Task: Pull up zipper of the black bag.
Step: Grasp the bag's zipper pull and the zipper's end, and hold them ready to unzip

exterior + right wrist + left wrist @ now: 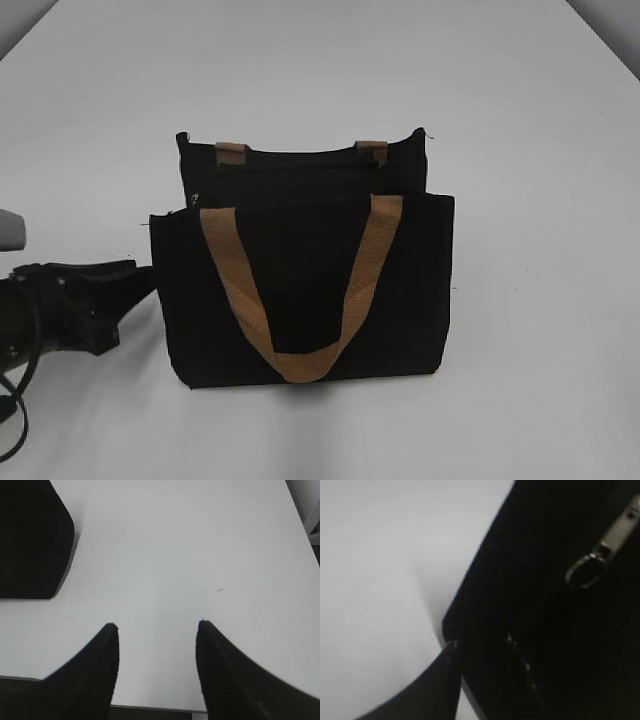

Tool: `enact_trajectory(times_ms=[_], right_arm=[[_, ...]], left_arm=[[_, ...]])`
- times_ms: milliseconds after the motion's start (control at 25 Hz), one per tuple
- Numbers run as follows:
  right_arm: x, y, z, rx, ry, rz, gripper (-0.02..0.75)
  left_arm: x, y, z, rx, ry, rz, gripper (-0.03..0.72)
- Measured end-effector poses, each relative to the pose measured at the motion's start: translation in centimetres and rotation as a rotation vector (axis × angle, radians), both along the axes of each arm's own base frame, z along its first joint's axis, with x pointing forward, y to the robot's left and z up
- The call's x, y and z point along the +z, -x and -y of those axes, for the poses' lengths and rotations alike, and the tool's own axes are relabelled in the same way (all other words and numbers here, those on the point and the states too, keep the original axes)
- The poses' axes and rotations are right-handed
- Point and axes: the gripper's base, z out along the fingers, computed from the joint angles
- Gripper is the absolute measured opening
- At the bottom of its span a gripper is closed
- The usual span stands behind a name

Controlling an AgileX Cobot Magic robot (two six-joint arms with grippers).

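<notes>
The black bag point(310, 290) stands upright mid-table, with a tan handle hanging down its front. A tiny silvery zipper point(197, 198) sits at the left end of its top edge. In the left wrist view the zipper point(600, 550) hangs up and to the right of the jaws. My left gripper point(135, 280) is at the bag's lower left side. Its jaws point(480, 642) are open and straddle the bag's point(540, 610) edge: one finger is on the table side, one over the fabric. My right gripper point(157, 627) is open and empty over bare table, and the bag's corner point(30, 540) shows at the upper left of its view.
The white table point(520, 120) surrounds the bag. The table's near edge point(150, 709) runs just under the right jaws. A grey part of the left arm point(10, 230) sits at the far left edge of the exterior view.
</notes>
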Motion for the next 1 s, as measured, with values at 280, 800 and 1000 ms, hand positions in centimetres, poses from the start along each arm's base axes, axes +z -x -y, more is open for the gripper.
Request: enact_trajectory(times_ms=[280,800,1000], right_arm=[[0.0,-0.1,0.0,0.000,0.000,-0.004,0.392],[0.0,-1.9,0.0,0.000,0.001,-0.129,0.392],[-0.1,-2.5,-0.2,0.008,-0.013,-0.166,0.392]], left_arm=[[0.2,0.7,1.4,-0.214,-0.009,0.027,0.368],[1.1,-2.8,2.5,-0.320,-0.069,0.124,0.386],[-0.1,-3.4,2.9,-0.353,-0.062,0.099,0.307]])
